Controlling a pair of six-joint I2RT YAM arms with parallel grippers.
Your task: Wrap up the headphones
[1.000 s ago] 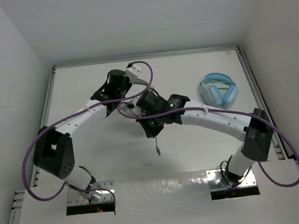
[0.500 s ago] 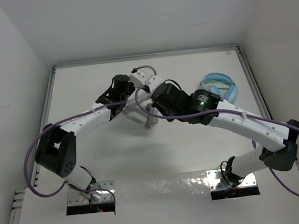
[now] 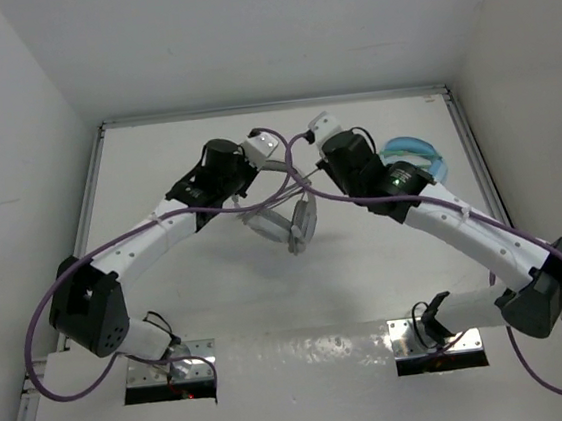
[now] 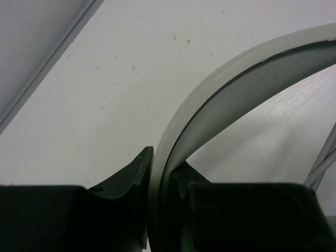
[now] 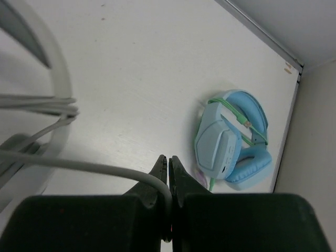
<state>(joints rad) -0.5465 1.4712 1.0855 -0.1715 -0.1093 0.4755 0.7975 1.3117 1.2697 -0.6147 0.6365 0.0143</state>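
The white and light-grey headphones [image 3: 290,220] hang above the table's middle, ear cups down. My left gripper [image 3: 260,170] is shut on their grey headband [image 4: 220,100], which arcs up and right from between the fingers in the left wrist view. My right gripper [image 3: 317,151] is shut on the thin grey cable [image 5: 79,165], which runs left from its jaws toward the headband [image 5: 59,84], where cable strands cross it. Part of the cable also shows in the left wrist view [image 4: 321,161].
Light blue headphones [image 3: 414,161] with a green cable lie at the back right by the wall, just past my right gripper, and show in the right wrist view [image 5: 231,142]. The table's raised back edge [image 3: 270,106] and side walls stand close.
My right gripper has swung from the front middle to the back with the cable, toward the blue headphones. My left gripper kept the headband; the headphones shifted slightly right.
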